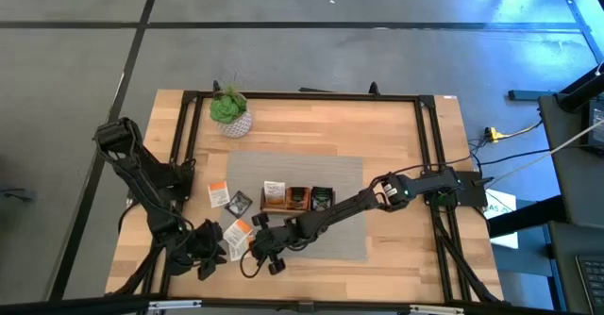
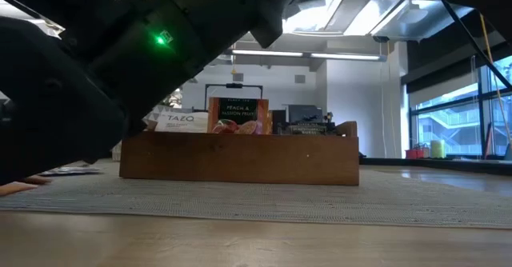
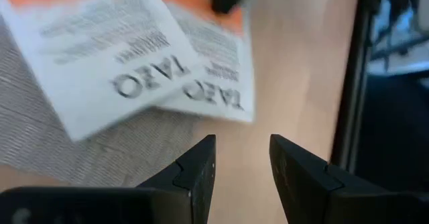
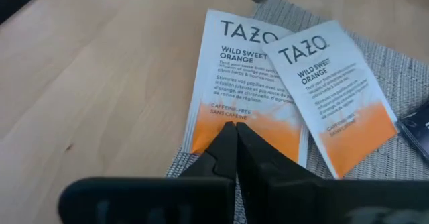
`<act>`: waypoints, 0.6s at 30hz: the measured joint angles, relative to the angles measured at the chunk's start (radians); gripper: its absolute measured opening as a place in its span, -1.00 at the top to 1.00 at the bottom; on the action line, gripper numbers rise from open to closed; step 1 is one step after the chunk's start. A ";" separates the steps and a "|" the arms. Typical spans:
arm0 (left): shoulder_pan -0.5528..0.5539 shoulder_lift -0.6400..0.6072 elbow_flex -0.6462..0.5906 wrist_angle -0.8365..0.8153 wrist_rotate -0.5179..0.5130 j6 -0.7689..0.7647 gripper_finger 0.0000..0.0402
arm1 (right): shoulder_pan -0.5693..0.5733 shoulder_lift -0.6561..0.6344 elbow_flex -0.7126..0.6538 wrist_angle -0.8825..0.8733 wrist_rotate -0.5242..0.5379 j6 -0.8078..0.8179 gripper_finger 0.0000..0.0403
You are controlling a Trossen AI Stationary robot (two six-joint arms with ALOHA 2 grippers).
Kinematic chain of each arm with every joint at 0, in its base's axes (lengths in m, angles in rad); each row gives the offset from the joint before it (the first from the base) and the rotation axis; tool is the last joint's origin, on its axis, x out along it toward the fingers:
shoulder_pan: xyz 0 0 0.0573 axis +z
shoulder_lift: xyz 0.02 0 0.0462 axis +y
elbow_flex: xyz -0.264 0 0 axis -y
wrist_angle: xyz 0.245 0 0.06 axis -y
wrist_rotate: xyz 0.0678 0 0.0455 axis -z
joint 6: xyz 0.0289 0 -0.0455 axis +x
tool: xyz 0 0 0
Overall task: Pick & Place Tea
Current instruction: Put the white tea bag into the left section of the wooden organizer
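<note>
Two white-and-orange tea sachets [image 4: 241,83] [image 4: 335,90] overlap at the grey mat's near left corner; one [image 4: 241,83] lies half on bare wood. My right gripper [image 4: 232,127] is shut, its tips at that sachet's orange end. My left gripper [image 3: 242,158] stands open just short of the same pair [image 3: 107,56], with nothing between its fingers. Another white-and-orange sachet [image 1: 219,193] lies flat on the wood just left of the mat, and a dark one [image 1: 240,203] at the mat's left edge. The wooden tray [image 2: 240,159] holds upright sachets [image 2: 238,115]. My right gripper's shut fingertips [image 4: 224,135] stand on or just over the orange end [image 4: 213,120] of the sachet, slanting down from the table's right. That sachet lies flat on mat and wood. The fingers hide the spot, so touch or pinch I cannot tell.
A small green plant in a white pot [image 1: 229,110] stands at the table's far left. Black frame rails [image 1: 184,145] run along the table's sides. Bare wood [image 1: 406,249] lies right of the mat.
</note>
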 joint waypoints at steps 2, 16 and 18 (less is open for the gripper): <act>0.004 0.000 0.000 -0.002 -0.039 -0.020 0.32 | 0.000 0.000 -0.001 -0.001 0.000 0.000 0.95; 0.006 0.000 0.000 0.072 -0.115 -0.233 0.32 | 0.000 0.002 -0.004 -0.002 0.000 0.023 0.95; 0.006 0.000 0.000 0.094 -0.117 -0.241 0.32 | 0.000 0.002 -0.004 -0.003 0.000 0.022 0.95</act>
